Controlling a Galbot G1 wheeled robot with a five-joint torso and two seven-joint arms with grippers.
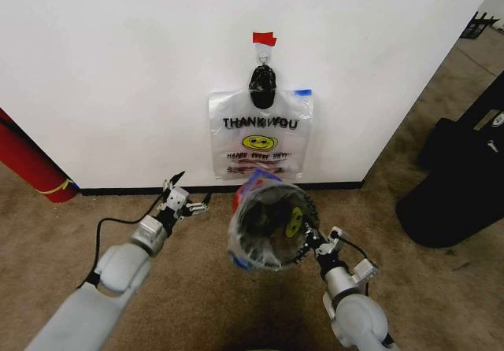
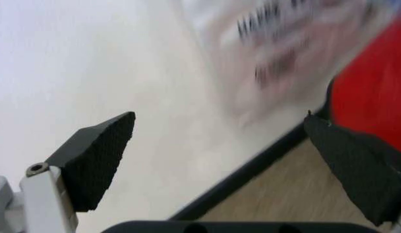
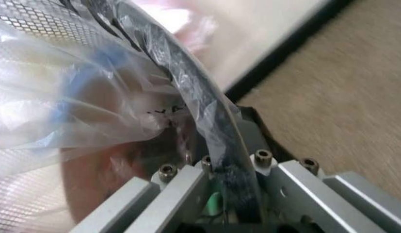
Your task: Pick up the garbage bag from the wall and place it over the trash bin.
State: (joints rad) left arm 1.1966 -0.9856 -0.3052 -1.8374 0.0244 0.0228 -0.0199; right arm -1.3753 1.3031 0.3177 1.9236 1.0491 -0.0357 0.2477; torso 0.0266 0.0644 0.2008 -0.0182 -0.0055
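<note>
- Hanging on the wall (image 1: 118, 68): the garbage bag (image 1: 260, 134).
- Left gripper (image 1: 187, 201) spread wide, empty, near the baseboard (image 1: 220, 187).
- Right gripper (image 1: 309, 241) clamps the trash bin (image 1: 272, 225) rim, plastic-lined.

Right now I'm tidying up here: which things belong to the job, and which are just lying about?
Job: garbage bag on the wall; trash bin gripped by right gripper; open left gripper.
Lying about: black case; red cylinder; black lump above the bag.
</note>
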